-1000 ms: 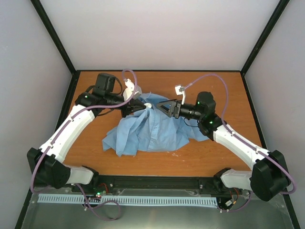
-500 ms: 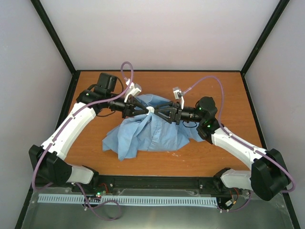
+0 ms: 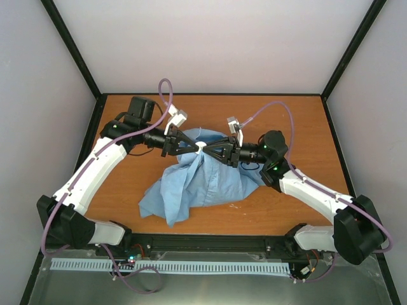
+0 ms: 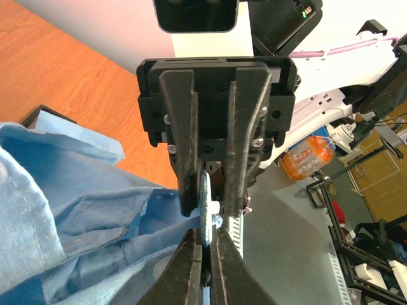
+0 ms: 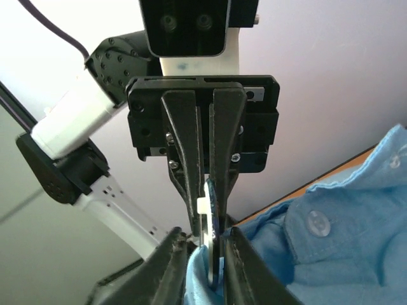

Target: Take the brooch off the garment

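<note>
The brooch shows as a small pale disc held up over the middle of the table, and the light blue garment hangs from it in a bunched drape. My left gripper comes in from the left and my right gripper from the right, tip to tip on it. In the left wrist view the brooch stands edge-on, its lower rim pinched in my left gripper. In the right wrist view my right gripper is shut on the brooch with a fold of cloth caught beside it.
The orange-brown table is boxed in by black corner posts and pale walls. A black rail runs along the near edge between the arm bases. The garment's lower hem still rests on the table. A white shirt button faces the right wrist camera.
The right gripper has moved in leftward and shut on the brooch opposite the left gripper. Both have risen a little, and the garment hangs narrower and higher.
</note>
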### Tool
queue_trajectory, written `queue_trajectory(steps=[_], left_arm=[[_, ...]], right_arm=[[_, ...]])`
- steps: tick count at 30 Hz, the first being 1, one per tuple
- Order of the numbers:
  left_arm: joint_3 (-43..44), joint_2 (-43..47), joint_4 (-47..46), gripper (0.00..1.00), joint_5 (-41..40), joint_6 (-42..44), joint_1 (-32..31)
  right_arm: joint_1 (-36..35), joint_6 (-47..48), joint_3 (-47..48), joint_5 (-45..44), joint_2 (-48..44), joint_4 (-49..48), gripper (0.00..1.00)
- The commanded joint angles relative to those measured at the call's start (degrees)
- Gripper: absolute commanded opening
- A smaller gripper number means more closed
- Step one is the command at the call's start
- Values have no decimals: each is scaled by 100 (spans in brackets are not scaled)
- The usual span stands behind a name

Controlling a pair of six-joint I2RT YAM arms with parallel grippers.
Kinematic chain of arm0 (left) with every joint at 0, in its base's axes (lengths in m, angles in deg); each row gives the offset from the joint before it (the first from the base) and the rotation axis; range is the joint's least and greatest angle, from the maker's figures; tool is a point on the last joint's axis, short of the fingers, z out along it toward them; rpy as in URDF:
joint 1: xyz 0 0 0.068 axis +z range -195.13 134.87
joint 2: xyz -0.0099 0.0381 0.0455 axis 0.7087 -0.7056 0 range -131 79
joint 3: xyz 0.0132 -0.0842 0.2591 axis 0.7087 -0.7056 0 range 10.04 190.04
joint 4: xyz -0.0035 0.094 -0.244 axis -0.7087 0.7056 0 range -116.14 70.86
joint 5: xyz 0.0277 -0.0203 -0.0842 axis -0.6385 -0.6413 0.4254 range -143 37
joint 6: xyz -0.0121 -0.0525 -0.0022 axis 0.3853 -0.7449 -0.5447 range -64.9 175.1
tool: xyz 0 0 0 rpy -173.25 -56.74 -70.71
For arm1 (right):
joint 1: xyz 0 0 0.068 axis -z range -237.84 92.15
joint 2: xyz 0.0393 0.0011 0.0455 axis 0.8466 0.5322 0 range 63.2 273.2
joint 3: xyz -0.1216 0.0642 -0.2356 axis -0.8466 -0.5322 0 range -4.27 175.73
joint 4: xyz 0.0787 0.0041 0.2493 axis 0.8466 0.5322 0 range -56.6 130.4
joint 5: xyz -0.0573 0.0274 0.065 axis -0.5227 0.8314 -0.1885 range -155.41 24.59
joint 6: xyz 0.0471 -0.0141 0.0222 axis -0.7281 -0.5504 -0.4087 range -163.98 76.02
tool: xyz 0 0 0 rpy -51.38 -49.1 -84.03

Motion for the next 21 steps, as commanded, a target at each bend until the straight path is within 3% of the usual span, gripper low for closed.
queue_trajectory(steps=[1,2,5,9,11,17,21], left_arm=[[45,156,-189,1,304,-126,-19],[25,160,-170,1,292,-82,-19],[-5,169,25,2,117,222,-20],[-1,127,373,31,-216,659,-20],[3,104,478,39,-323,788,-20],[13,95,465,31,-439,806,-20],[11,17,430,12,-496,787,-20]], right_arm=[[-56,-62,23,-11,77,-220,8],[-50,-62,14,-80,63,-234,4],[-48,-55,-38,-224,-5,-241,3],[-48,103,-84,-176,-38,-188,3],[-48,261,-83,-166,-59,37,3],[-48,643,59,-57,-61,578,3],[-48,722,129,-49,-51,740,3]])
